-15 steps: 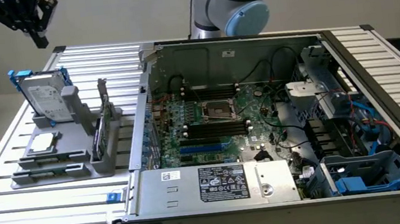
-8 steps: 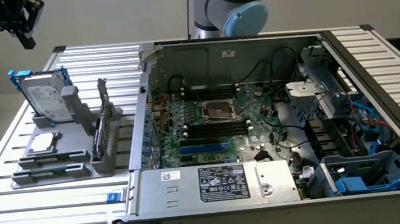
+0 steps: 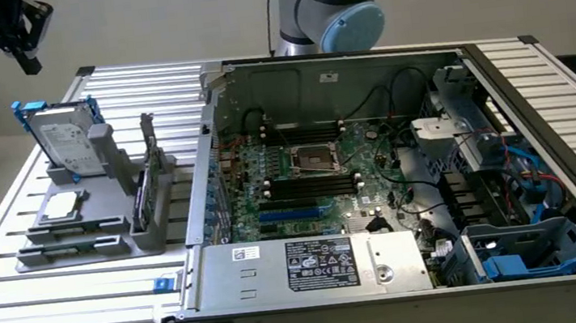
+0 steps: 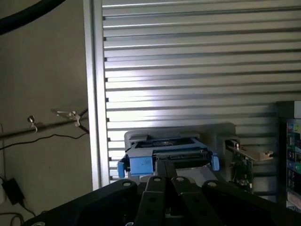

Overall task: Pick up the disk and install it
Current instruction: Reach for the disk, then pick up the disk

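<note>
Slatted aluminium table [image 3: 67, 317] carries everything. Open PC case [image 3: 301, 86] takes up the middle and the exterior view's right side of the table. Its motherboard [image 3: 312, 183] faces up, the power supply [image 3: 311, 265] runs along the case's near edge, and a blue caddy [image 3: 517, 264] sits in its near-right corner. Arm [image 3: 341, 9] rises behind the case at the table's far edge.

Grey holder [image 3: 80, 249] sits near the table's left edge in the exterior view, just beside the case. Disk [image 3: 67, 146] stands upright at the holder's far end, label facing out, blue bracket around it, not picked up. Card [image 3: 147, 182] stands on edge in the slot on the holder's case side. Small silver chip [image 3: 61, 206] lies flat on the holder in front of the disk.

Gripper [image 3: 29, 65] hangs high over the table's far-left corner, above the disk and well apart from it. Fingers are closed together with nothing between them. In the wrist view the gripper [image 4: 165, 165] lines up with the disk's [image 4: 178, 154] top edge, with the card [image 4: 244, 162] beside it.
</note>
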`<state>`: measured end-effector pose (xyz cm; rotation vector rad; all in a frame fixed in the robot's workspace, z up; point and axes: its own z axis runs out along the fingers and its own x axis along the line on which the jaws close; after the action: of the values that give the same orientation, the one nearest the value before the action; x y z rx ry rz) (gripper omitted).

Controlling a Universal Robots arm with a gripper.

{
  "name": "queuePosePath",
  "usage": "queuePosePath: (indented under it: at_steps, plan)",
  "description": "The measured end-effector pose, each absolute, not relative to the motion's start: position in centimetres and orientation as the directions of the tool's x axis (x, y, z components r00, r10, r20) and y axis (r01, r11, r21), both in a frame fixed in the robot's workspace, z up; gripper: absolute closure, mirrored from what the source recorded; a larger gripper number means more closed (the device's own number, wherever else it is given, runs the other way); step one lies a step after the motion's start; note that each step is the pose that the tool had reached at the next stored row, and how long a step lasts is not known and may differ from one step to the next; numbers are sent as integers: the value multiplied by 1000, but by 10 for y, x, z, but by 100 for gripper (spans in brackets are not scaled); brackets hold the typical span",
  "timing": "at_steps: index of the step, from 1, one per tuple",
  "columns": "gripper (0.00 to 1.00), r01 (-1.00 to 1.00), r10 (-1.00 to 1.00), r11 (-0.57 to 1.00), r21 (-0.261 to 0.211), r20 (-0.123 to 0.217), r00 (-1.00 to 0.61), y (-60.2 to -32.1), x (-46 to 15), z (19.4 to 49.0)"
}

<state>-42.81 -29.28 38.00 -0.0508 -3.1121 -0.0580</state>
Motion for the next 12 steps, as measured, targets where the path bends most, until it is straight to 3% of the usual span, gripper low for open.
queuePosePath:
  at_steps: [12]
  plan:
    - [89,7,6,999,33,29,-1000,-292,-434,377]
